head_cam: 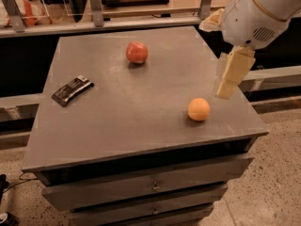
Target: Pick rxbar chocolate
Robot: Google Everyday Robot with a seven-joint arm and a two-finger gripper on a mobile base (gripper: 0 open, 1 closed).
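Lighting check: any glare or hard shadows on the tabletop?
Camera view: dim, even light; small soft shadows hug the red apple and orange fruit; faint glints on the rxbar chocolate wrapper; the pale gripper hangs above the table, right edge.

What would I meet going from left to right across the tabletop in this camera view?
rxbar chocolate → red apple → orange fruit → gripper, hanging above the right edge of the table.

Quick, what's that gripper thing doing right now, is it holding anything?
Gripper: open, holding nothing. It hangs over the right edge of the table, near the orange fruit. The rxbar chocolate lies far left on the table, not held.
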